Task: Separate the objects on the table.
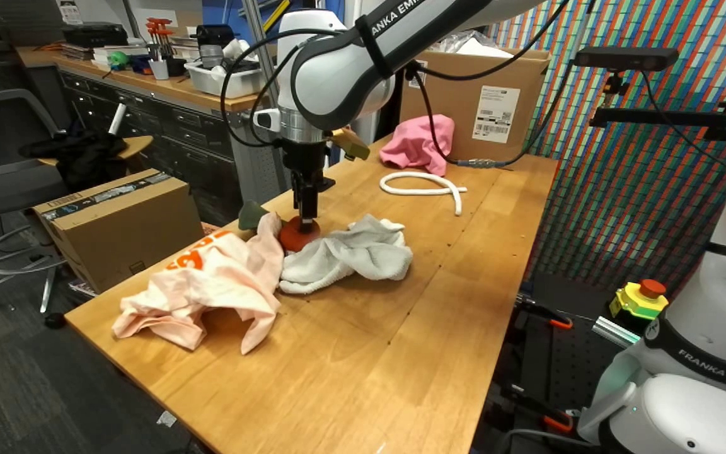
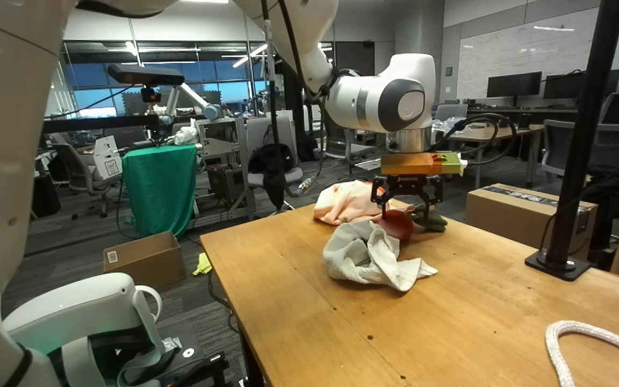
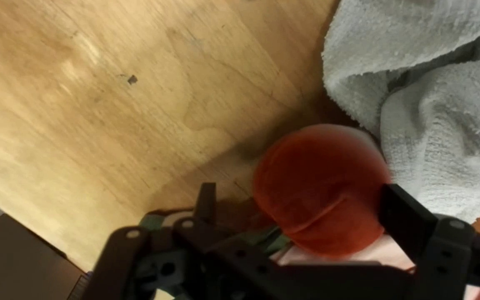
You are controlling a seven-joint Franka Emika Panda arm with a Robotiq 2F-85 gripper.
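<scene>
Beyond the wooden table [image 2: 309,322] stand grey office chairs [image 2: 260,130].

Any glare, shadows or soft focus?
Wrist view: dark shadow beside the round red plush toy, pale glare on the flat honey-coloured wooden table, black two-fingered end effector slightly blurred; in an exterior view, a bright streak reflected on the white rectangular whiteboard.

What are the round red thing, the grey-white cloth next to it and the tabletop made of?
Round red thing: probably soft plush fabric, matte, with a seam-like crease.
Grey-white cloth: likely cotton terry, dull and fuzzy, with a nubbly pile.
Tabletop: wood, smooth with a slight sheen; grain shows, but solid or veneer is unclear.
</scene>
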